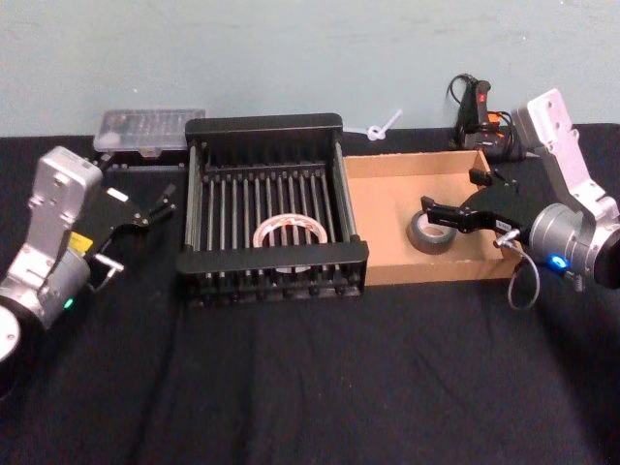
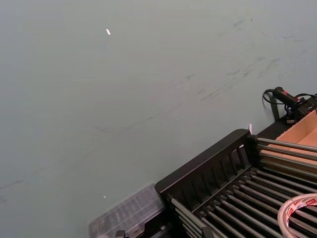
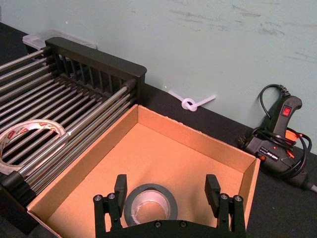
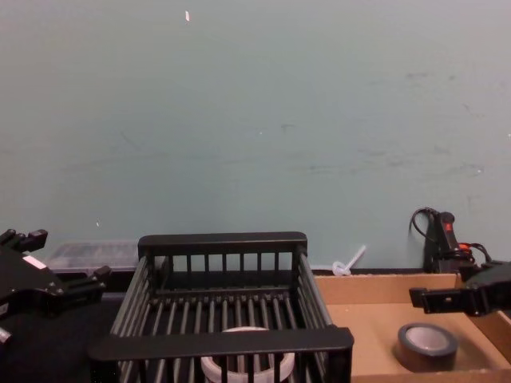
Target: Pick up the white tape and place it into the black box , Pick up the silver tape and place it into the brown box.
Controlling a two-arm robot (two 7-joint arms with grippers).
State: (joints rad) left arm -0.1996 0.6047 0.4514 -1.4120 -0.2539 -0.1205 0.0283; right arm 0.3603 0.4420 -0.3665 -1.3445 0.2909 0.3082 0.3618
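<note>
Head view: black box (image 1: pixel 272 127) sits mid-table on the black cloth; white tape (image 1: pixel 288 231) lies flat on its barred floor, toward the near wall. Brown box (image 1: pixel 387 199) butts against the black box's right side; silver tape (image 1: pixel 431 233) lies flat inside it, near the front wall. Right gripper (image 1: pixel 451 197) hangs over the brown box, fingers spread wide, nothing between them, one fingertip just above the silver tape. Left gripper (image 1: pixel 152 201) is off the black box's left side, clear of it, fingers parted and empty. A clear plastic case (image 1: pixel 148 129) sits behind the black box's left rear corner; a black power tool (image 1: pixel 481 116) lies behind the brown box. Left wrist view: black box's corner and bars (image 2: pixel 233 188), an arc of white tape (image 2: pixel 297 213) on them, brown box edge (image 2: pixel 302 131) beyond. Right wrist view: right gripper (image 3: pixel 167 191) released, fingers either side of and apart from the silver tape (image 3: pixel 148 206), which rests on the brown box floor (image 3: pixel 163 158); white tape (image 3: pixel 27 136) on the black box bars (image 3: pixel 74 94) alongside. Chest view: white tape (image 4: pixel 243 363) low behind the black box's front rim (image 4: pixel 219 343); silver tape (image 4: pixel 427 345) flat in the brown box (image 4: pixel 359 289), right gripper (image 4: pixel 447 299) above it.
</note>
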